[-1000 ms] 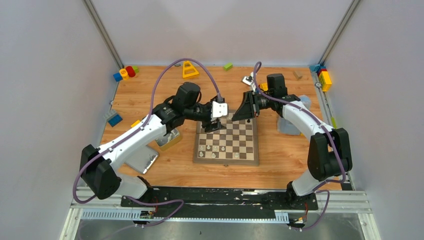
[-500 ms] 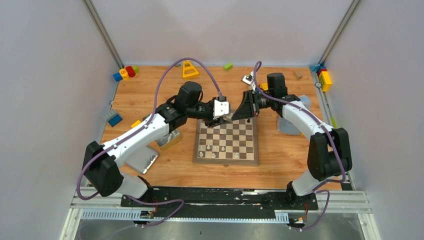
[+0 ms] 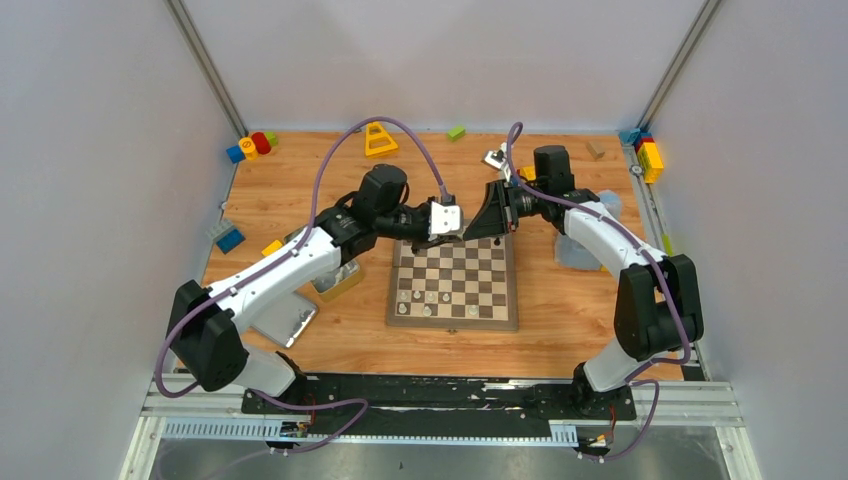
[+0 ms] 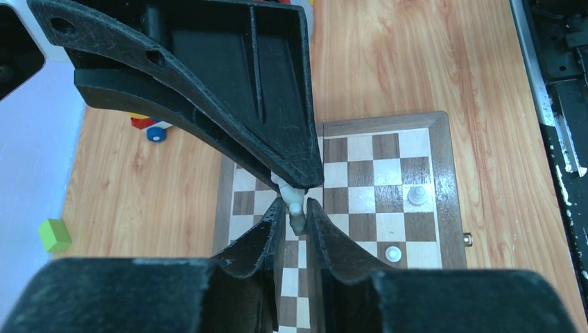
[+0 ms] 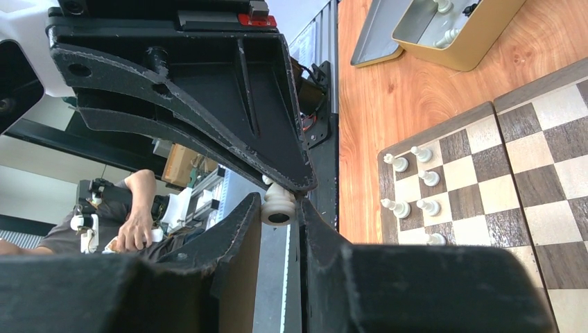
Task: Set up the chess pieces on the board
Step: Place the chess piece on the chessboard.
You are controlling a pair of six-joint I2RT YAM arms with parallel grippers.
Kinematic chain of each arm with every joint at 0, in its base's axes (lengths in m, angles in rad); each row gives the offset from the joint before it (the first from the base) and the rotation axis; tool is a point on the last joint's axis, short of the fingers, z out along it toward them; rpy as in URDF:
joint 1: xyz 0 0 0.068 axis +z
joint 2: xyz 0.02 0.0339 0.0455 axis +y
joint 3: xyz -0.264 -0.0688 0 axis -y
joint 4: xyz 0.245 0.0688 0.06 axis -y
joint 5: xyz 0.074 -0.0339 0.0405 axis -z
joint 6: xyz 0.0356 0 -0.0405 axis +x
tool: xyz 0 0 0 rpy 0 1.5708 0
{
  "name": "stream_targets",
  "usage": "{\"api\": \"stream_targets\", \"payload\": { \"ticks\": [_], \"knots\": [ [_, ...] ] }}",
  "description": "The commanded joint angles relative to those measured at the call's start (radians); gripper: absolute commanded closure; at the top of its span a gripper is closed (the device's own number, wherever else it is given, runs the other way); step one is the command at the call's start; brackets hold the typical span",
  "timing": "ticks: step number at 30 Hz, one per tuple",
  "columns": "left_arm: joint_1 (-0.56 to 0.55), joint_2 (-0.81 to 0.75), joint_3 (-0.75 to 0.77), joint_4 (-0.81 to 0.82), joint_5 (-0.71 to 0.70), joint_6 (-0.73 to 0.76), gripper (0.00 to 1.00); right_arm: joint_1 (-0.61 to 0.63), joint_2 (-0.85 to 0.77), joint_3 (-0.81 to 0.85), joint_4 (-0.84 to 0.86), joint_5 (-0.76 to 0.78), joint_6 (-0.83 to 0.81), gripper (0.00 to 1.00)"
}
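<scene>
- The left claw (image 4: 297, 198) was shut on a pale piece (image 4: 295, 209), pinched at the very tips of its fingers, above the far part of the board (image 3: 455, 325).
- The right claw (image 5: 281, 196) was clamped on a white piece (image 5: 279, 212), whose round base faced the wrist camera.
- From above, the two claws hung close together over the board's far edge, tips pointing toward each other; whether they gripped one and the same piece could not be told.
- The board lay flat on the wooden tabletop (image 3: 300, 190), between the two arms.
- A handful of pale pieces (image 5: 428, 207) stood upright on its near-left squares, in the two rows nearest the arm bases.
- A gold-sided tin (image 3: 340, 285) sat just left of the board, partly under the left arm, with more pieces inside.
- Its flat lid (image 3: 285, 322) lay beside it, nearer the bases.
- Toy blocks (image 3: 250, 147) sat in the far corners, well apart from the board.
</scene>
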Motion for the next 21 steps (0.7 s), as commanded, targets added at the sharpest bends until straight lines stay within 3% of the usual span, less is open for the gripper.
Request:
{"api": "stream_targets", "payload": {
  "ticks": [1, 5, 8, 14, 19, 21],
  "knots": [
    [-0.008, 0.013, 0.035, -0.005, 0.005, 0.016, 0.81, 0.005, -0.002, 0.004, 0.046, -0.026, 0.000, 0.94],
    [-0.008, 0.008, 0.061, -0.081, -0.048, 0.049, 0.89, -0.004, -0.019, -0.007, 0.027, 0.024, -0.035, 0.66],
    [-0.010, 0.007, 0.095, -0.181, -0.129, 0.096, 0.93, -0.041, -0.041, -0.006, -0.024, 0.075, -0.094, 0.50],
    [-0.055, 0.092, 0.202, -0.479, -0.340, 0.138, 0.93, -0.215, -0.109, -0.017, -0.111, 0.155, -0.170, 0.41],
    [-0.131, 0.299, 0.349, -0.706, -0.571, 0.099, 0.93, -0.413, -0.243, -0.081, -0.121, 0.222, -0.204, 0.41],
    [-0.146, 0.379, 0.401, -0.757, -0.603, 0.073, 0.93, -0.472, -0.311, -0.112, -0.127, 0.269, -0.226, 0.41]
  ]
}}
